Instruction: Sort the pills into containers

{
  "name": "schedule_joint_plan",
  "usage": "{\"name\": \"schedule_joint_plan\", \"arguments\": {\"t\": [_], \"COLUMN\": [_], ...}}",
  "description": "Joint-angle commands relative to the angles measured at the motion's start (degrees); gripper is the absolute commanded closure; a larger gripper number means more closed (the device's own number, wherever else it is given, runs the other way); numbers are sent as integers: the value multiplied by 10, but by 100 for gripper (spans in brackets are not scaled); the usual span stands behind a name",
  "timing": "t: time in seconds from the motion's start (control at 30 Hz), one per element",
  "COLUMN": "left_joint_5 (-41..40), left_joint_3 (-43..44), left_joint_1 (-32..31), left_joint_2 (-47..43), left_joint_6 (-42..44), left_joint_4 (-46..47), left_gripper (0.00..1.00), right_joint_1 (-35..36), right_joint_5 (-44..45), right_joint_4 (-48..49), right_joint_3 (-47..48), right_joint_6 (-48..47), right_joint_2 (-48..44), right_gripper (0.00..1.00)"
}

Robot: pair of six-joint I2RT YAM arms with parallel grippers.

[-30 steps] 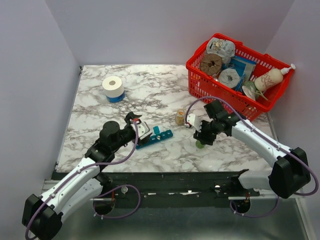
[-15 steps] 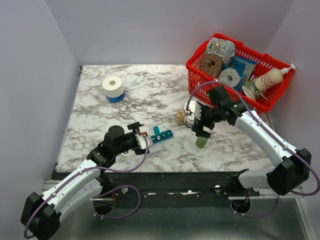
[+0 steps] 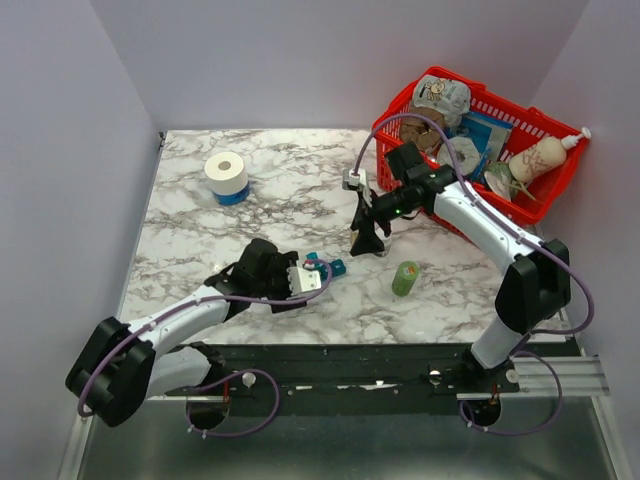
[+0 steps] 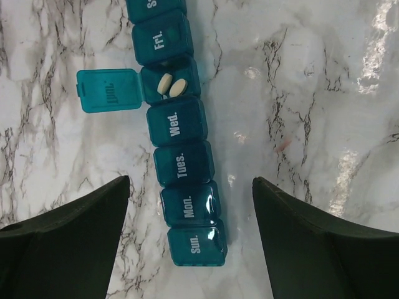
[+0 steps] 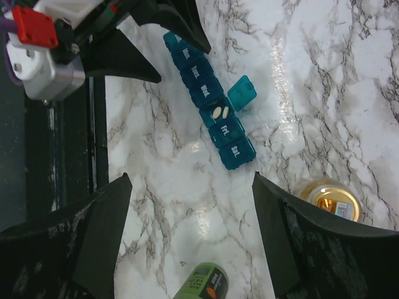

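Teal pill organiser [image 4: 184,149] lay lengthwise straight ahead under left gripper [image 4: 190,187], fingers spread, empty; right gripper [image 5: 190,180] likewise spread, empty, farther off

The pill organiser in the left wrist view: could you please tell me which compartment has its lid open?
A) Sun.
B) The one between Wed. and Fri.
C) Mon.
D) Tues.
B: on the pill organiser, only the compartment between Wed. and Fri. has its lid flipped out to the side, with two pale pills lying inside; the labelled compartments in view are shut.
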Motion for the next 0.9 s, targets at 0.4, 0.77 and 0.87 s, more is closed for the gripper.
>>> {"name": "schedule_joint_plan", "arguments": {"t": [0.4, 0.77, 0.87], "left_joint_5": [-37, -46, -43], "left_joint_3": [34, 30, 33], "left_joint_1": [14, 14, 13], "left_joint_2": [110, 108, 113], "left_joint_6": [7, -17, -20], "left_joint_4": [-10, 7, 7], "left_gripper": [38, 73, 77], "right_joint_1": [38, 88, 93], "right_joint_5": [42, 126, 149], "right_joint_4": [112, 108, 103], "right_joint_3": [120, 212, 226], "right_joint_6": [237, 280, 280], "right_joint_2": [155, 279, 304], "right_gripper": [53, 76, 77]}}
